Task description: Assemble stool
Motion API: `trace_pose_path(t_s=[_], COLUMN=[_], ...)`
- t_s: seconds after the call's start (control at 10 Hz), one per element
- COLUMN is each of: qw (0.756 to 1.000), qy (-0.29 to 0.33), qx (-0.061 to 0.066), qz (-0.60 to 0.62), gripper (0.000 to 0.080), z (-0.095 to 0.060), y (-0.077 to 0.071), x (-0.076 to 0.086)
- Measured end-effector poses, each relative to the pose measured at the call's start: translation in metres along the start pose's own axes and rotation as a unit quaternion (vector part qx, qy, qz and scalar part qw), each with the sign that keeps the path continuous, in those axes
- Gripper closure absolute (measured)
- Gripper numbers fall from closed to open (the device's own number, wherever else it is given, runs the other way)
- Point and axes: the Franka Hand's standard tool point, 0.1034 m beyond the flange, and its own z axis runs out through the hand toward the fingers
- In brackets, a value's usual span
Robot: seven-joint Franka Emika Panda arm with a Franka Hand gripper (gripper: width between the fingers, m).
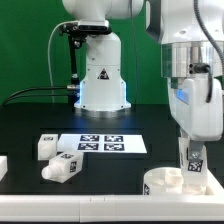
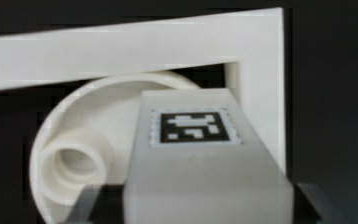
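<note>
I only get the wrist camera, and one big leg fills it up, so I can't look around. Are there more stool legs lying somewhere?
Observer: Yes. One loose leg and a second loose leg lie on the table at the exterior view's left, apart from the seat.
Operator: Anything else out there?
Observer: The marker board lies flat on the camera's side of the robot's base.
Operator: Is my leg straight?
Observer: The gripper grips the held leg upright at the seat's edge on the exterior view's right.
</note>
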Motion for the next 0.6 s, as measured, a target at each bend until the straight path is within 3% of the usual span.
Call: trace_pose_path(t_s=[0.1,0.2,0.3,0.4,0.6], qw=[1.000,1.000,0.996,0.989,0.952], qy=[0.000,0.000,-0.007,-0.017,-0.024], qx=[-0.001,-0.001,-0.011,-0.011,-0.005], qz=[-0.009,-0.016,-0.091,-0.149,-0.305], gripper=[0.0396,0.0227,0.0227,0.0162,0.0153], z=[0.001,0.001,-0.003,-0.012,-0.027], y=[0.001,0.001,0.001,-0.003,-0.006], x=[-0.001,-0.001,0.001,0.004,0.004])
